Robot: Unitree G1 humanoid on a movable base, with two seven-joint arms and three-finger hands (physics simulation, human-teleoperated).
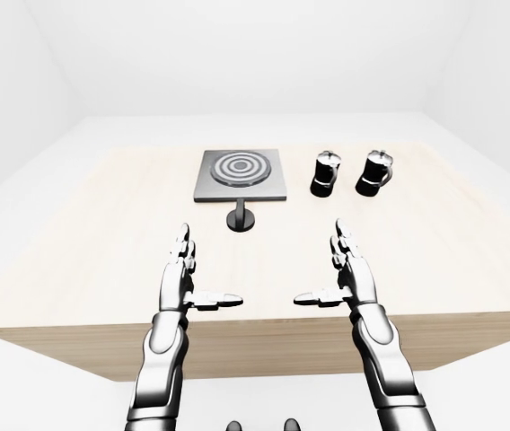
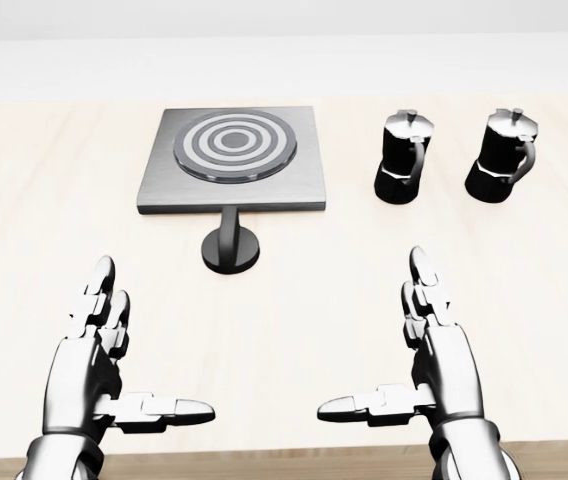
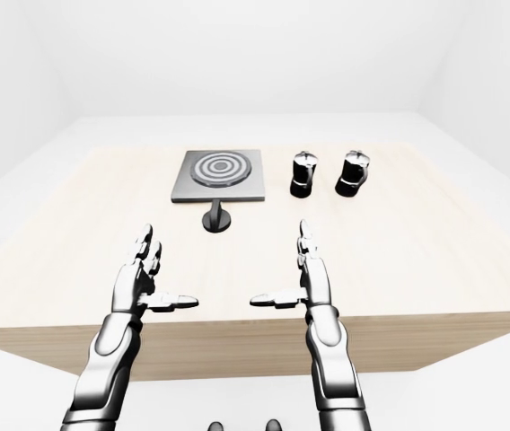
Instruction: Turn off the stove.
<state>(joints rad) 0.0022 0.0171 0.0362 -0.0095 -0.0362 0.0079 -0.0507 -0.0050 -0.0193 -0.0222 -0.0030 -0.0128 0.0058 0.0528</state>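
Observation:
A grey square stove [image 2: 232, 160] with a ringed burner lies on the pale wooden table [image 2: 44, 210], in the upper middle of the head view. Its black knob [image 2: 230, 246] stands on a round base just below the stove's lower edge, its handle upright. My left hand [image 2: 149, 345] hovers at the lower left, open, fingers pointing up the view and thumb turned inward. My right hand [image 2: 374, 340] mirrors it at the lower right, also open. Both hands hold nothing and stay well short of the knob.
Two black moka pots [image 2: 404, 158] [image 2: 502, 155] stand side by side to the right of the stove. The table's near edge [image 1: 255, 323] runs just below my wrists. White floor and walls surround the table.

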